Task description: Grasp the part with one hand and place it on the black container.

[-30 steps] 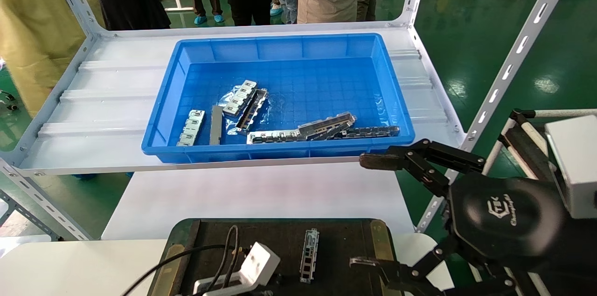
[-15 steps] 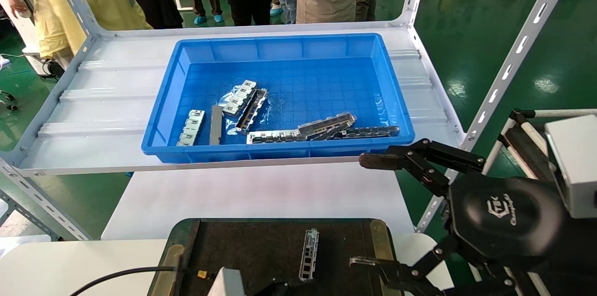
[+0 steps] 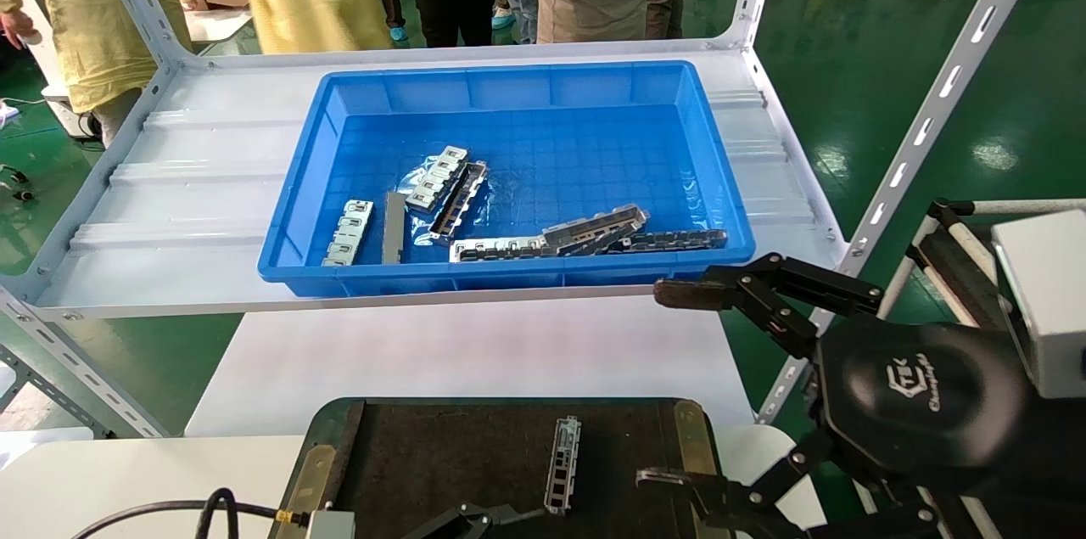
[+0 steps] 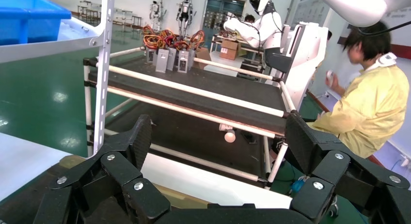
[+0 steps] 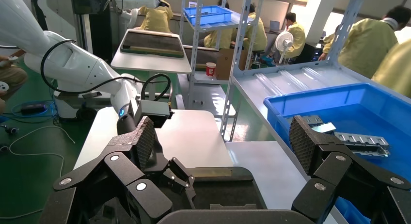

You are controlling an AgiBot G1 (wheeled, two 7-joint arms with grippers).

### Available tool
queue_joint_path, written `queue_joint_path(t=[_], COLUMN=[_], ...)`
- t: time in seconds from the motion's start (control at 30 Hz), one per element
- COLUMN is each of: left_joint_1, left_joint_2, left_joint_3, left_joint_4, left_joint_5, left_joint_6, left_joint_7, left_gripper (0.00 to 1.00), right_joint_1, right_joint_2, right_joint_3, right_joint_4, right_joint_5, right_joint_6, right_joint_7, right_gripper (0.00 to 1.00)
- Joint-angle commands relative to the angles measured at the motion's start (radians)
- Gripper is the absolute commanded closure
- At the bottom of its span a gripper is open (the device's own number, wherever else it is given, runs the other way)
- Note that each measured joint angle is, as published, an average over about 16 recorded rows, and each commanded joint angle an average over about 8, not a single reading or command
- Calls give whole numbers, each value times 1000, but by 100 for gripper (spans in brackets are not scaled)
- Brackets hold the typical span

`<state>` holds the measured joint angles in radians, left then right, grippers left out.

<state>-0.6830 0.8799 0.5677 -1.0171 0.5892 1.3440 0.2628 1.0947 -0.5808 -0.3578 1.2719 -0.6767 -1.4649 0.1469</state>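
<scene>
The part (image 3: pixel 562 452) lies on the black container (image 3: pixel 424 454), long axis near-to-far. The left end effector (image 3: pixel 475 519), just near-left of it, gapes empty; the right end effector (image 3: pixel 679 386), wide open, hangs empty to the right.

Bright even overhead light, glare on green floor (image 3: pixel 993 153).

left end effector (image 3: pixel 462 522) withdrawn off black container (image 3: pixel 424 454)

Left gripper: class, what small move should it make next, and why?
Probably draw the left gripper back off the black container: its jaws are open and empty, and the part already lies flat on it. The right gripper hangs open at the right.
</scene>
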Motion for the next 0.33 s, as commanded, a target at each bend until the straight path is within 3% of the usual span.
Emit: queue_joint_path(t=[0.03, 0.33], left_joint_1=[-9, -13], left_joint_2=[-5, -19], left_joint_3=[-2, -9], left_joint_4=[14, 11], left_joint_5=[-4, -10], left_joint_6=[22, 35], left_joint_7=[5, 4], left_gripper=[0, 0], right_joint_1=[0, 0], right_joint_2=[0, 0], right_joint_3=[0, 0], right_joint_4=[0, 0], right_joint_5=[0, 0], right_joint_6=[0, 0], right_joint_7=[0, 0], right_gripper=[0, 0])
